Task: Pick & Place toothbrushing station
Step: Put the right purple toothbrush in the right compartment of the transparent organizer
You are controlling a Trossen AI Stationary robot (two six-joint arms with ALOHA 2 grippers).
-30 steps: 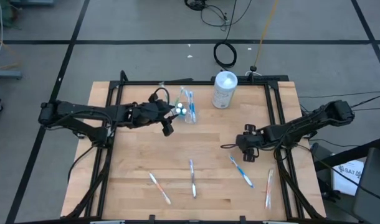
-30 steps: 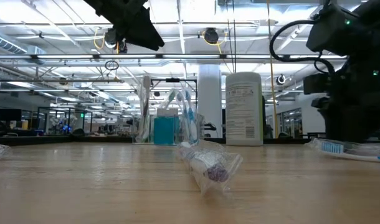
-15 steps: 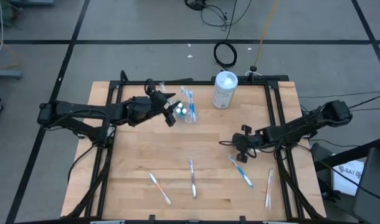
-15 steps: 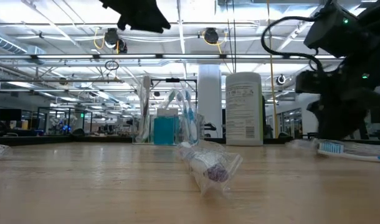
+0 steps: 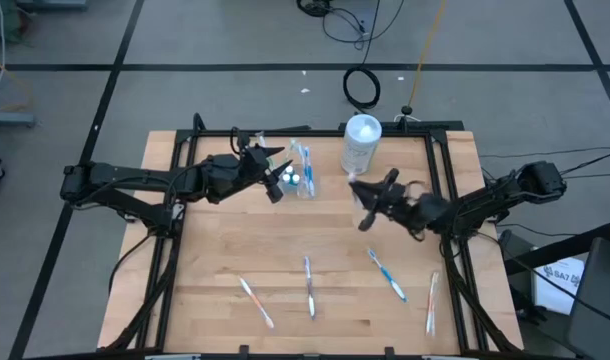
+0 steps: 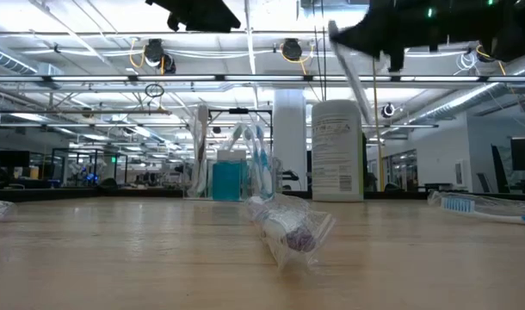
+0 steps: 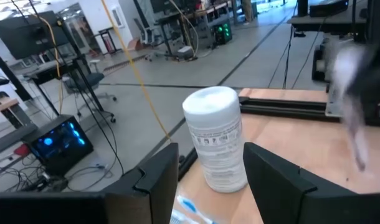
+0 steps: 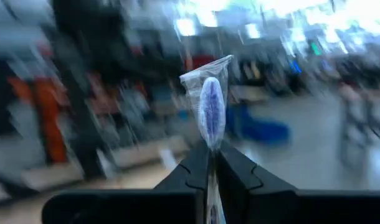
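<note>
The clear tumbler (image 5: 303, 178) stands at the table's far middle with toothbrushes and white-capped tubes upright in it; the low view shows the tumbler (image 6: 232, 172) too. Several loose toothbrushes lie near the front edge, among them a blue one (image 5: 387, 273) and a wrapped one (image 6: 288, 228). My left gripper (image 5: 277, 172) hangs open just left of the tumbler, its fingers (image 7: 149, 180) apart with nothing between them. My right gripper (image 5: 373, 195) is raised right of the tumbler, shut on a wrapped toothbrush (image 8: 212, 106). My right gripper pinches the wrapped toothbrush between its two fingers, just below the brush head (image 8: 211, 146). The head, in its clear wrapper, stands up above the fingertips. The brush hangs crosswise to the fingers and is lifted clear of the table.
A tall white lidded container (image 5: 361, 143) stands right of the tumbler, close behind my right gripper. Black frame rails (image 5: 440, 200) run along the table's sides and far edge. The middle of the wooden top (image 5: 285, 240) is bare.
My right gripper has risen from the table with a wrapped toothbrush and swung toward the far edge, near the white container. It has tipped from pointing down to roughly level. My left gripper has tipped up a little beside the tumbler.
</note>
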